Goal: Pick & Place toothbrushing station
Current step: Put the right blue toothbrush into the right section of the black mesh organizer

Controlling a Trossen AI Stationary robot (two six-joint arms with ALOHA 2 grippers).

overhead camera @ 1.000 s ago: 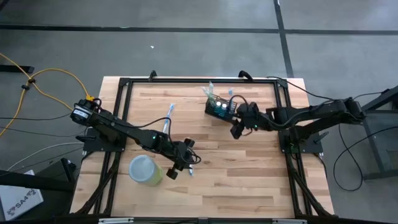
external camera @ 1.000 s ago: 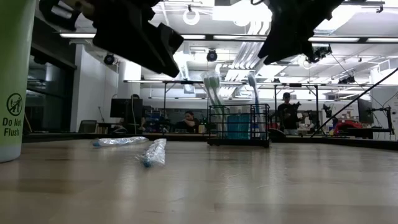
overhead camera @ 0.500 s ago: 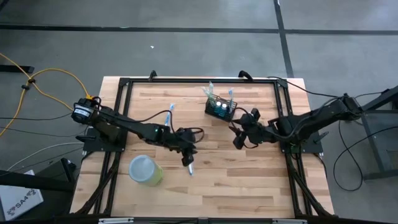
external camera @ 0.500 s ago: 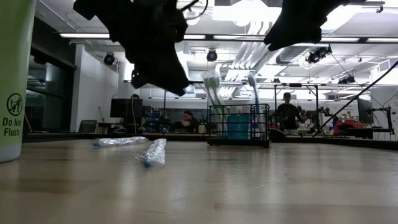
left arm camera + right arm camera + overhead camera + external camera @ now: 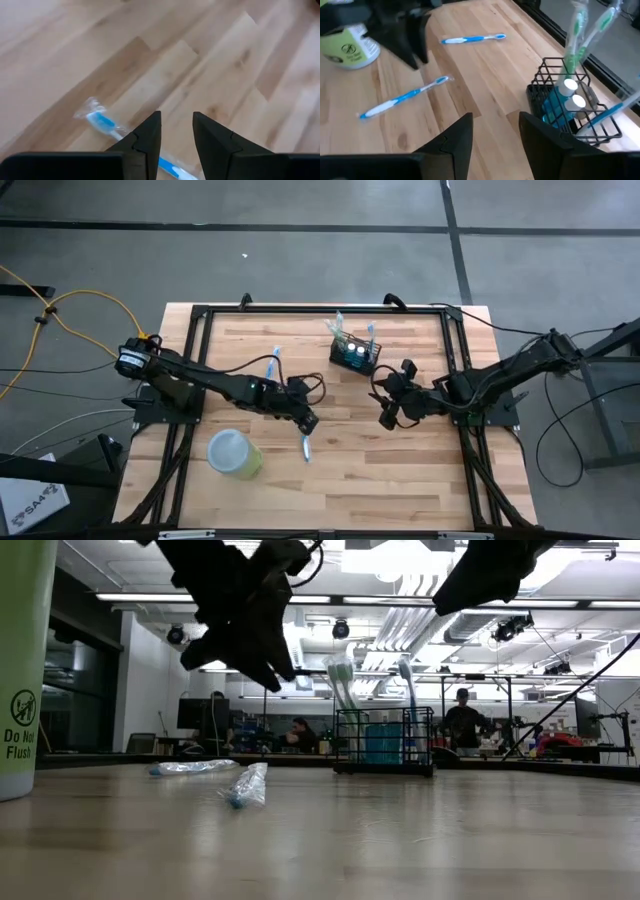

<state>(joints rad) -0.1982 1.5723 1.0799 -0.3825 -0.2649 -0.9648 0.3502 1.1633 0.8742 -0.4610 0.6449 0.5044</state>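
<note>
Left hand (image 5: 308, 420) hangs over the middle of the surface (image 5: 340, 470), its fingers parted with nothing between them, and in its wrist view I see a wrapped blue toothbrush (image 5: 107, 125) lying flat on the wood just under the fingertips. If that brush is my next pick, I judge I should turn the wrist so the fingers straddle the handle across its width, drop straight down, and close at mid-handle rather than on the crinkly wrapper end, which would likely slip. Right hand (image 5: 390, 415) hovers released and empty too, a little nearer me than the toothbrushing station (image 5: 354, 354), which stands at the far side of the surface, right of centre. That black wire caddy (image 5: 570, 112) already carries green brushes upright, a blue one leaning, and white-capped tubes, so any brush going in must come down steeply into a free gap without tipping the light basket. A second wrapped toothbrush (image 5: 271, 367) lies further back on the left side. Nearest me on the left stands the light-green cup (image 5: 22, 670); it bears a crossed-circle pictogram and the words "Do Not Flush". I can read no other writing.
</note>
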